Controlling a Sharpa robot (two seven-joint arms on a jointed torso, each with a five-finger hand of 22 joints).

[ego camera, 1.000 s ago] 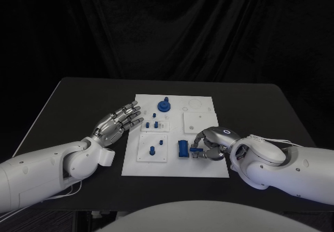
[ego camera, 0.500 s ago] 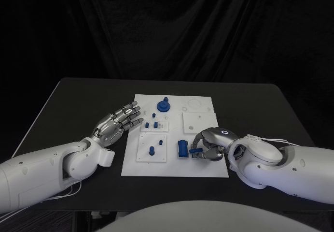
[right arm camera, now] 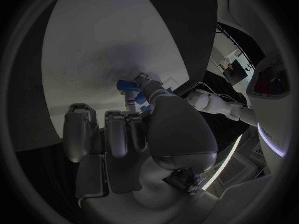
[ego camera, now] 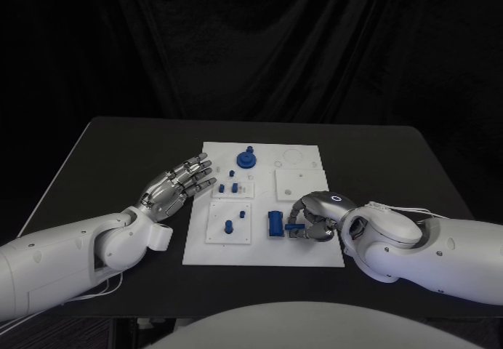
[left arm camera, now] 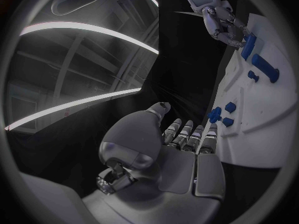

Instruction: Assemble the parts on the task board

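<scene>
Now the right robot hand (ego camera: 315,218) sits low over the near right part of the board (ego camera: 299,254), fingers curled in around a small blue part (ego camera: 294,227) that it pinches at its fingertips, just beside a blue block (ego camera: 275,222) lying on its side. From the right wrist, the pinched part (right arm camera: 129,92) shows just past the fingers (right arm camera: 115,129), close above the white board (right arm camera: 93,50). The left robot hand (ego camera: 176,187) hovers at the board's left edge, palm flat, fingers straight and slightly spread, holding nothing. Other blue parts stand on the board: a knobbed piece (ego camera: 247,158) near the far edge, small pegs (ego camera: 232,188) in the middle, and pegs (ego camera: 232,222) on the near left plate. All of it rests on the black surface (ego camera: 105,160).
</scene>
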